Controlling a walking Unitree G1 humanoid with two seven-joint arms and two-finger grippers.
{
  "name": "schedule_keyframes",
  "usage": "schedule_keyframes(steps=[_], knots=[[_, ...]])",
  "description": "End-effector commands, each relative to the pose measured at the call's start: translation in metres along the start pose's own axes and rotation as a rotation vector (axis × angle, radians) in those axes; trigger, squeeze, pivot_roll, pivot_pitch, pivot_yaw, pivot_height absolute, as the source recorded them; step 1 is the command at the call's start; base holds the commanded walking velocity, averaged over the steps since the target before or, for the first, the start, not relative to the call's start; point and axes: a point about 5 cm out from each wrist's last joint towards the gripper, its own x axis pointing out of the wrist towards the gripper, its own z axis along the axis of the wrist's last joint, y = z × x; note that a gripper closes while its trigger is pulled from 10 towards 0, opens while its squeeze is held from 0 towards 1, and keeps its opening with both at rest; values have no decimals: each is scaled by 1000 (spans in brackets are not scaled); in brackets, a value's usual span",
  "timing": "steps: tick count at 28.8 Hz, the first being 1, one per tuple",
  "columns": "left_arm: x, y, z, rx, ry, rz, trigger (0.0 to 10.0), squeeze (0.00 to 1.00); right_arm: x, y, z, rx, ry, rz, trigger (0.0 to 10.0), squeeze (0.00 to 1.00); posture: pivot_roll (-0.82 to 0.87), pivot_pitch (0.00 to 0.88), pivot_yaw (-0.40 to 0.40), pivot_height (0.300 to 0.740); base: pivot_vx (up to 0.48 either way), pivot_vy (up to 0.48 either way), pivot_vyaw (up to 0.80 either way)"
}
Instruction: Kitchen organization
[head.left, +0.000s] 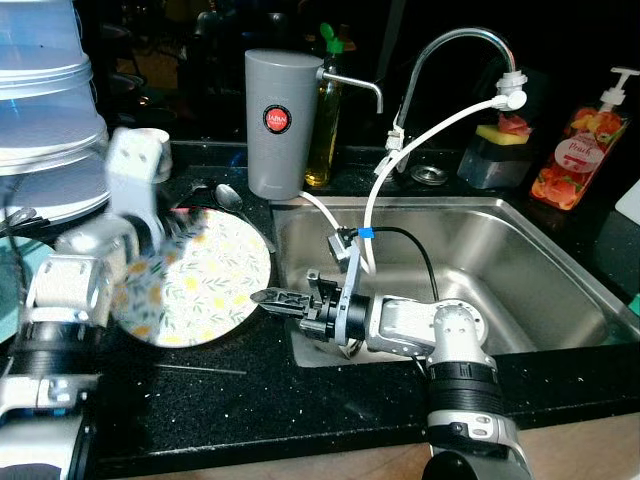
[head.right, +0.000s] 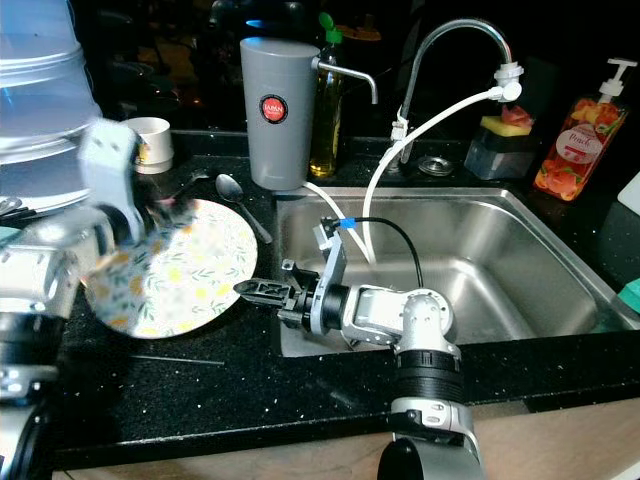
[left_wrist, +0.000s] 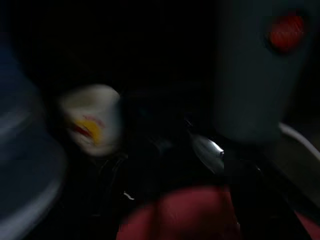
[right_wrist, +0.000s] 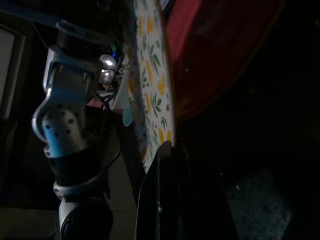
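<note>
A round plate (head.left: 200, 285) with yellow flowers and green leaves hangs tilted over the black counter (head.left: 250, 400), left of the sink. My right gripper (head.left: 262, 297) reaches from the sink side, its two black fingers shut on the plate's right rim. In the right wrist view the plate (right_wrist: 152, 95) stands edge-on above a black finger (right_wrist: 160, 195), with something red behind it. My left gripper (head.left: 165, 225) is over the plate's upper left rim. It is blurred, so its fingers cannot be read.
The steel sink (head.left: 520, 280) lies to the right under a faucet (head.left: 460, 40) with white hoses. A grey dispenser (head.left: 283, 120), an oil bottle (head.left: 325, 130), a spoon (head.left: 228, 196) and a white cup (head.right: 150, 140) stand behind the plate. Stacked containers (head.left: 45, 110) fill the far left.
</note>
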Motion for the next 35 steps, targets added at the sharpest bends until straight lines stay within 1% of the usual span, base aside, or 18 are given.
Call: schedule_keyframes(steps=[1, 2, 5, 8, 9, 10, 13, 14, 15, 18, 20, 24, 25, 28, 30, 31, 34, 35], knots=[[-2, 17, 19, 6, -110, 91, 10000, 0, -3, 8, 3, -13, -15, 55, 0, 0, 62, 24, -74, 740, 0, 0, 0], [-2, 17, 19, 6, -110, 91, 10000, 0, -3, 8, 3, -13, -15, 55, 0, 0, 62, 24, -74, 740, 0, 0, 0], [-7, 26, 38, -18, -232, 143, 10000, 0, -8, 9, 10, -32, -45, 43, 0, 0, 63, 22, -77, 740, 0, 0, 0], [-6, 23, 36, 6, -232, 105, 10000, 0, -13, 6, 20, -50, -99, 17, 0, 0, 63, 21, -79, 740, 0, 0, 0], [-6, 18, 36, 5, -257, 77, 10000, 0, -18, 5, 31, -59, -165, -5, 0, 0, 62, 18, -80, 740, 0, 0, 0], [-6, 18, 36, 5, -257, 77, 10000, 0, -18, 5, 31, -59, -165, -5, 0, 0, 62, 18, -80, 740, 0, 0, 0], [-6, 2, 37, -19, -308, -32, 10000, 0, -36, 2, 61, -113, -373, -77, 0, 0, 63, 16, -82, 740, 0, 0, 0], [-6, 2, 37, -19, -308, -32, 10000, 0, -36, 2, 61, -113, -373, -77, 0, 0, 63, 16, -82, 740, 0, 0, 0], [-6, -7, 35, -16, -308, -96, 10000, 0, -45, 2, 72, -128, -448, -95, 0, 0, 63, 13, -83, 740, 0, 0, 0], [-7, -15, 34, -5, -308, -161, 10000, 0, -54, 3, 82, -131, -512, -102, 0, 0, 63, 13, -83, 740, 0, 0, 0], [-8, -33, 28, 17, -293, -274, 10000, 0, -78, 6, 101, -157, -637, -118, 0, 0, 62, 10, -78, 740, 0, 0, 0], [-9, -46, 23, 26, -280, -329, 10000, 0, -100, 10, 116, -213, -739, -153, 0, 0, 59, 8, -72, 740, 0, 0, 0], [-9, -46, 23, 26, -280, -329, 10000, 0, -100, 10, 116, -213, -739, -153, 0, 0, 59, 8, -72, 740, 0, 0, 0], [-11, -58, 20, 29, -270, -419, 10000, 0, -118, 9, 127, -309, -820, -251, 0, 0, 59, 8, -72, 740, 0, 0, 0], [-16, -71, 17, 20, -269, -506, 10000, 0, -131, 7, 134, -427, -868, -374, 0, 0, 59, 13, -65, 740, 0, 0, 0], [-16, -71, 17, 20, -269, -506, 10000, 0, -131, 7, 134, -427, -868, -374, 0, 0, 59, 13, -65, 740, 0, 0, 0], [-21, -83, 13, -2, -256, -571, 10000, 0, -135, 4, 138, -569, -881, -492, 0, 0, 58, 17, -61, 740, 0, 0, 0], [-21, -83, 13, -2, -256, -571, 10000, 0, -135, 4, 138, -569, -881, -492, 0, 0, 58, 17, -61, 740, 0, 0, 0]])
